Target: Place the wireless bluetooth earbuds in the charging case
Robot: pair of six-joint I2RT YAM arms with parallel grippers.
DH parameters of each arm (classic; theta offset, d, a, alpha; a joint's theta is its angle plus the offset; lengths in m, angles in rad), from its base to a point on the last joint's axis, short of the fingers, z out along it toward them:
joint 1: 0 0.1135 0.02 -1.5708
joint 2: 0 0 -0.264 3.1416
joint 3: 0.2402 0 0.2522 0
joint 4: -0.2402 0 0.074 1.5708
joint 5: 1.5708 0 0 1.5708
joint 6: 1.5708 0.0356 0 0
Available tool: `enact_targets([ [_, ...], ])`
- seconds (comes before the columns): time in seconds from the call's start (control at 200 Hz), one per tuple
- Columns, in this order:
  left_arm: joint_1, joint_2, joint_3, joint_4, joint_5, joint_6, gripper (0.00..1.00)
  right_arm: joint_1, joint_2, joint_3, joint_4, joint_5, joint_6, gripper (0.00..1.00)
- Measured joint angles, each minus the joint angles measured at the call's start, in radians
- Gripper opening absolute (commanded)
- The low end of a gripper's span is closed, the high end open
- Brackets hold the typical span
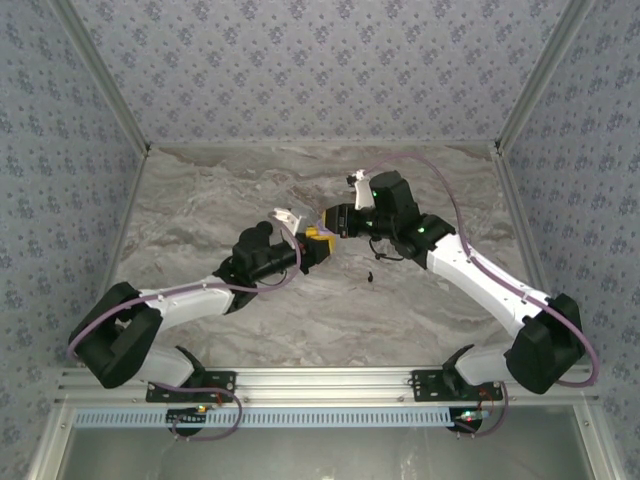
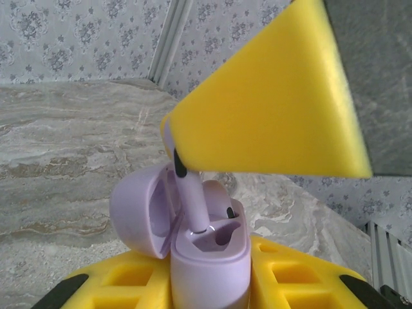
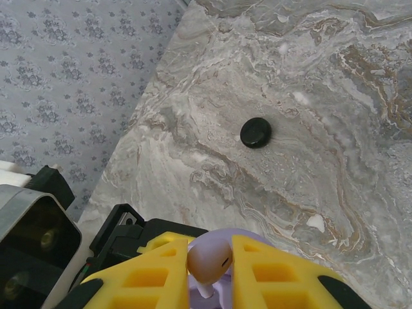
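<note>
1. Plainly, the left gripper [image 1: 316,250] is clamped on the charging case [image 2: 209,270]. The case is a smooth, glossy, pale lilac shell with rounded corners, standing upright between yellow fingers [image 2: 135,277] moulded with square hollows.
2. Its domed lid [image 2: 138,215] is hinged back to one side, baring the moulded wells inside.
3. The right gripper [image 3: 209,273] pinches a lilac earbud [image 3: 207,261] by its bulbous head. The slim stem points down, its silvery tip at the mouth of one well.
4. Both arms meet above the middle of the table [image 3: 309,77], a grey-brown veined marble surface.
5. A round, flat black puck [image 3: 255,132] lies alone on the marble, well apart from the grippers.
6. Floral-patterned walls [image 2: 64,38] close in the table, and the right gripper's broad yellow finger blocks much of the left wrist view.
</note>
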Motion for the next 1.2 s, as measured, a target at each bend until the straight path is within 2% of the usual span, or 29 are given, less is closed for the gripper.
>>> enact_targets([
  [1.199, 0.0, -0.002, 0.0, -0.001, -0.022, -0.008, 0.28, 0.004, -0.013, 0.004, -0.013, 0.008, -0.03, 0.22],
])
